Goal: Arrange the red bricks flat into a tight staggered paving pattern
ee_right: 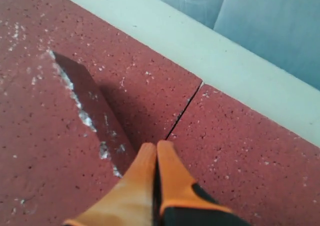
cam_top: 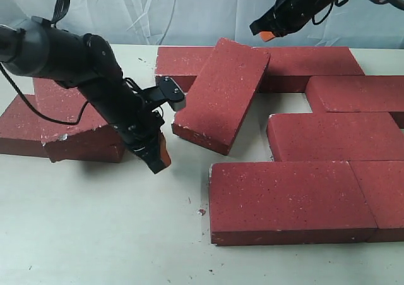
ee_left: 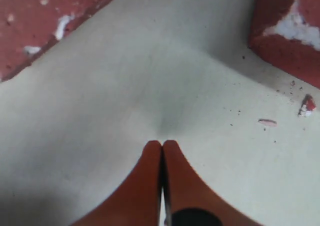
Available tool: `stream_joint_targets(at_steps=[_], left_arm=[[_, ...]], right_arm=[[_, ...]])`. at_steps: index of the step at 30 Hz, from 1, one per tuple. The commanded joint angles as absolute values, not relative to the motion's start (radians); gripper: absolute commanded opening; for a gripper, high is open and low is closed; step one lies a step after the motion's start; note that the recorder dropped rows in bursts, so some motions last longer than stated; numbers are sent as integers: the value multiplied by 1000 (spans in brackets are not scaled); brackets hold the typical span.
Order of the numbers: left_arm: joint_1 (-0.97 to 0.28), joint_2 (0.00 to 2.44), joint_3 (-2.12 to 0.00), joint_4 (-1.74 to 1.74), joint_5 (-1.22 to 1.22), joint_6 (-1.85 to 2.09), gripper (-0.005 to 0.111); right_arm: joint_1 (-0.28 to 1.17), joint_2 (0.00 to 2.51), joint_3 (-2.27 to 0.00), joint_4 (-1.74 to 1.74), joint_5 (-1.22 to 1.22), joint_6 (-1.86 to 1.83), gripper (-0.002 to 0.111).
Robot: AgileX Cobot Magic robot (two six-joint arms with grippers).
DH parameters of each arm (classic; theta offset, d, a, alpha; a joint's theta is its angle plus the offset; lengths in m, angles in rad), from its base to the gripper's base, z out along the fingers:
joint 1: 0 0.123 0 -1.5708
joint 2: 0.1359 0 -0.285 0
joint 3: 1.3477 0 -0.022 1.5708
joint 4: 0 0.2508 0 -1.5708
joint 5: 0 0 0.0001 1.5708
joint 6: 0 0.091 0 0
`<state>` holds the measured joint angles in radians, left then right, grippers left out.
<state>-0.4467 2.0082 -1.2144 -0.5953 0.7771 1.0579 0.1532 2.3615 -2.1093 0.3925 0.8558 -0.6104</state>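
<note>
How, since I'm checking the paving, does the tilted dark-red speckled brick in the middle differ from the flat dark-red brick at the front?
The tilted brick leans with its far end up on the back-row bricks; the front brick lies flat on the table. The tilted one sits askew; the front one butts squarely against its right neighbour. Both are speckled dark-red rectangles.

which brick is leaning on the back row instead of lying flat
The middle brick, turned diagonally: its far end rests up on the back row, while the laid bricks to its right lie flat and square.
</note>
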Motion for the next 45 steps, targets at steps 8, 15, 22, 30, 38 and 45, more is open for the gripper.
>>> stream_joint_targets(at_steps=[8, 15, 22, 30, 38, 45], left_arm=[[-452, 2088, -1271, -782, 641, 1184, 0], [-452, 2088, -1271, -804, 515, 1182, 0], [-445, 2025, -1271, -680, 545, 1076, 0], [-352, 1973, -1271, -555, 520, 1004, 0], [-328, 1973, -1271, -567, 403, 1002, 0], [-328, 2001, -1271, -604, 324, 1002, 0]], right_arm=[[149, 2380, -2120, 380, 924, -608, -1], [149, 2376, -2120, 373, 998, -608, -1], [149, 2322, -2120, 368, 1122, -610, -1], [151, 2282, -2077, 377, 1221, -547, -1], [180, 2194, -1861, 396, 1221, -539, -1], [180, 2173, -1751, 410, 1221, -538, -1]])
